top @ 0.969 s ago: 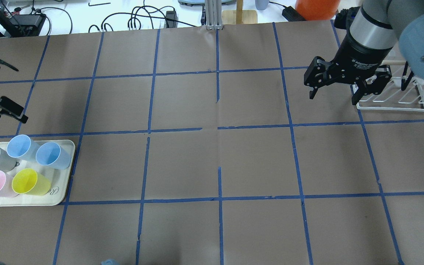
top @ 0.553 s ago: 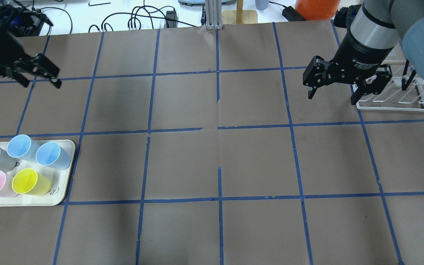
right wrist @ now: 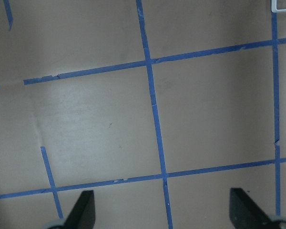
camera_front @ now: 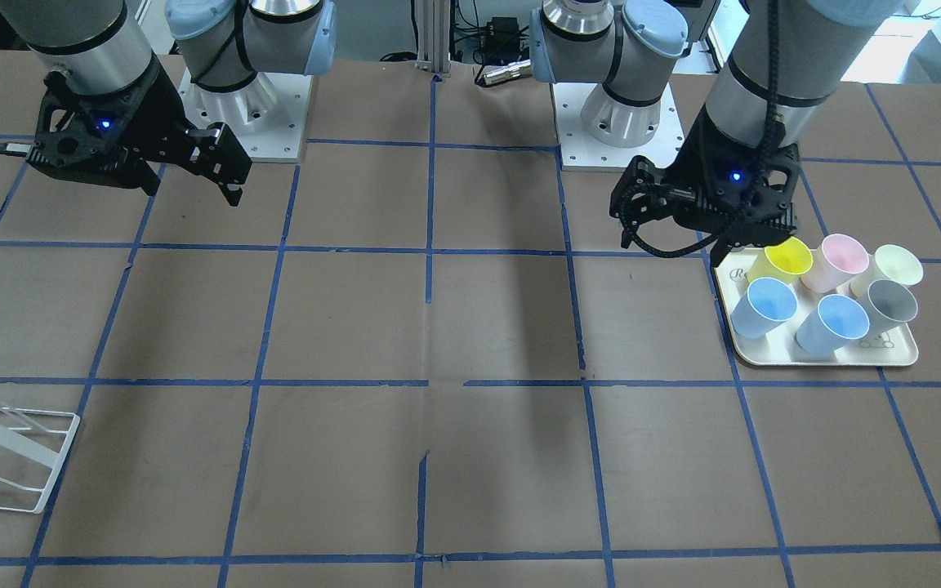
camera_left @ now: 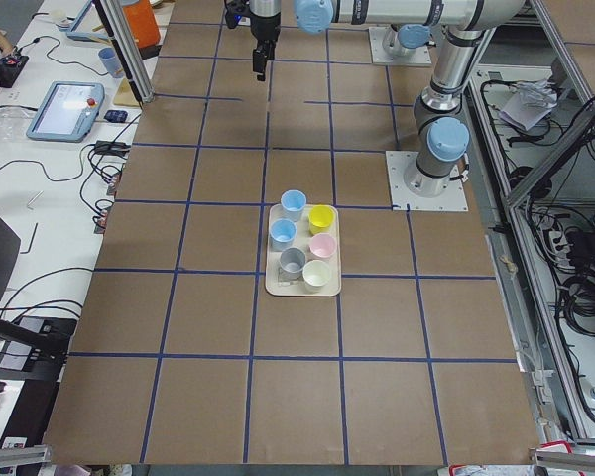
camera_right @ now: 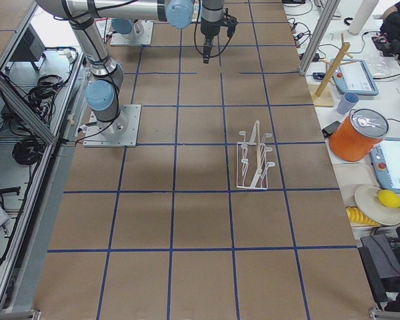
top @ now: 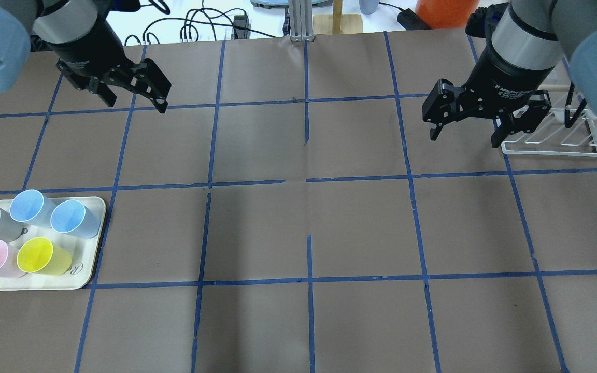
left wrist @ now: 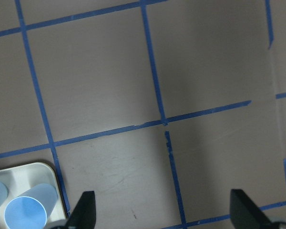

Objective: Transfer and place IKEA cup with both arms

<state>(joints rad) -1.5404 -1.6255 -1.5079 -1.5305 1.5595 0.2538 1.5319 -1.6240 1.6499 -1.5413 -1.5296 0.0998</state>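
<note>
Two near-identical pale-blue cups (top: 73,217) (top: 31,205) stand upright on a cream tray (top: 83,267) at the table's left, beside grey, pink, yellow and cream cups. I cannot tell which of the two is the IKEA cup. They also show in the front view (camera_front: 764,306) (camera_front: 834,325). Both show in the left wrist view (left wrist: 26,214), one only partly. My left gripper (top: 133,102) (camera_front: 671,245) (left wrist: 164,214) is open and empty, high above the table, apart from the tray. My right gripper (top: 464,139) (camera_front: 189,188) (right wrist: 162,214) is open and empty, raised at the far right.
A white wire rack (top: 552,140) (camera_front: 5,457) (camera_right: 253,160) stands at the table's far right, just beside my right gripper. Brown paper with a blue tape grid (top: 309,233) covers the table. Cables, an orange container (top: 443,13) and tablets lie beyond the far edge.
My left gripper has swung from the table's left edge toward the far side and to the right, still open. My right gripper has shifted only slightly. The cups have not moved.
</note>
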